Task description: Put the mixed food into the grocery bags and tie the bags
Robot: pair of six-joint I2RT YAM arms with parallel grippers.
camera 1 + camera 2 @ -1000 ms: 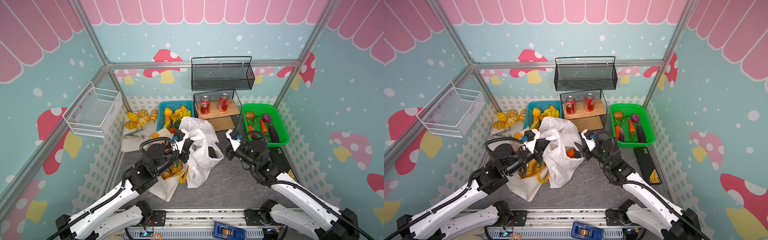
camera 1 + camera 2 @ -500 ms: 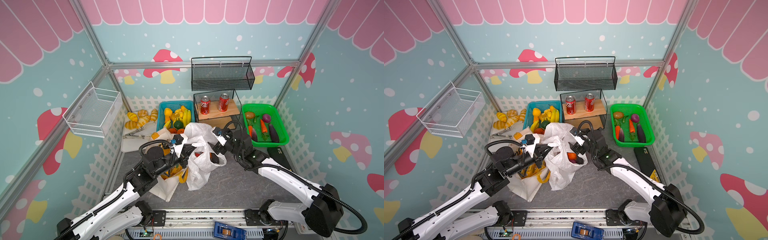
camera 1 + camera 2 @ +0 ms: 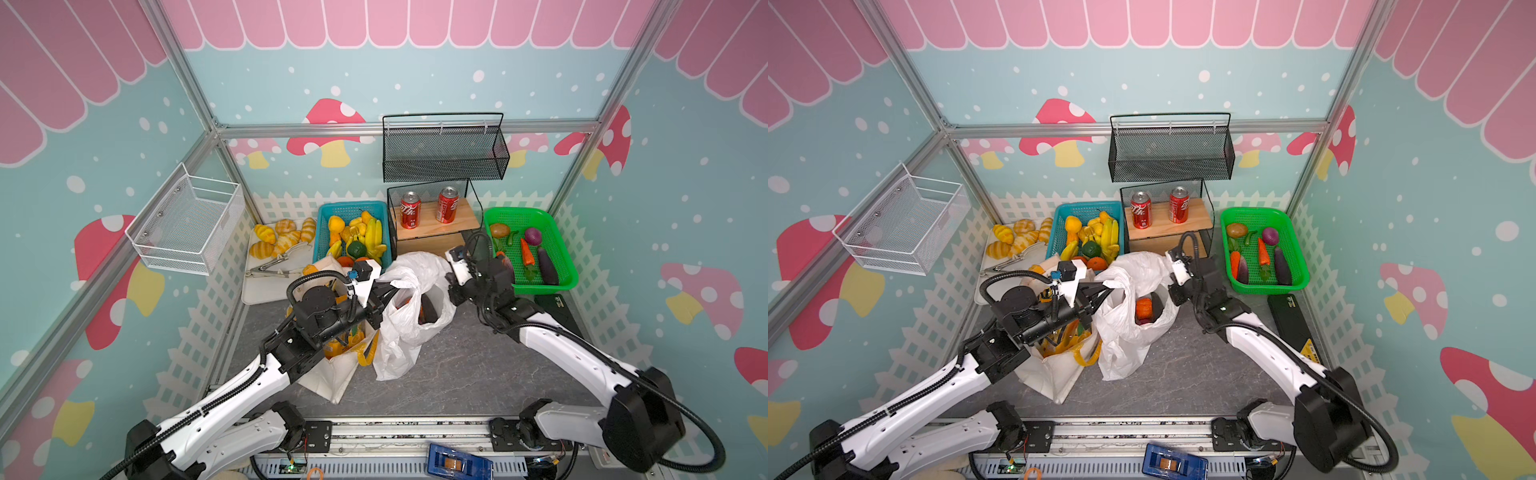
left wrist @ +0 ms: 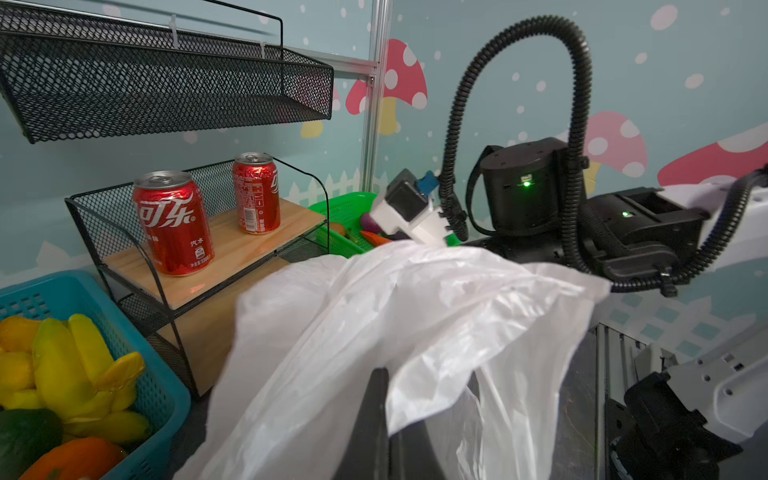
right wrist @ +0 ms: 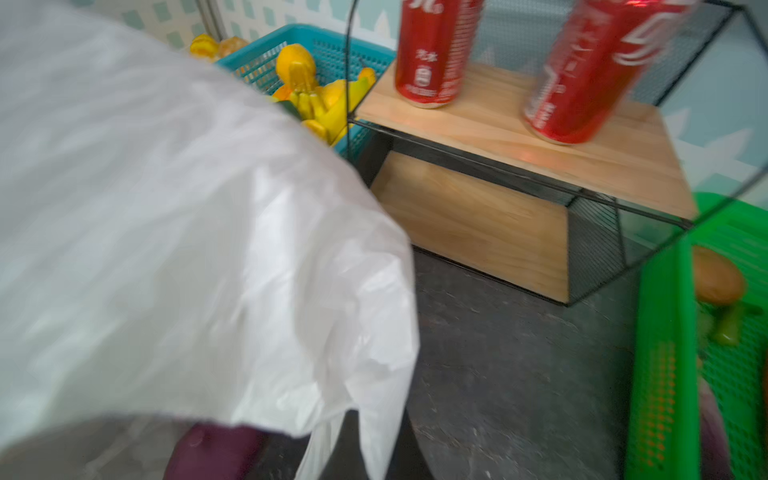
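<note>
On tabletop (image 3: pixel 457 365), left end effector (image 3: pixel 392 287) pinches white bag (image 3: pixel 399 332); right end effector (image 3: pixel 451 289) closed alongside.

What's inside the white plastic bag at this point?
Through its open mouth, the white plastic bag shows an orange item with a dark item beside it. What they are cannot be told. Anything deeper is covered by the crumpled plastic.

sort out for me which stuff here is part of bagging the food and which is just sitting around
Part of the job:
- white plastic bag, orange item inside it
- canvas tote
- carrot and eggplant in the green basket, probably

Just lying about:
- soda cans
- bananas
- bread rolls
- tongs
- white wire basket
</note>
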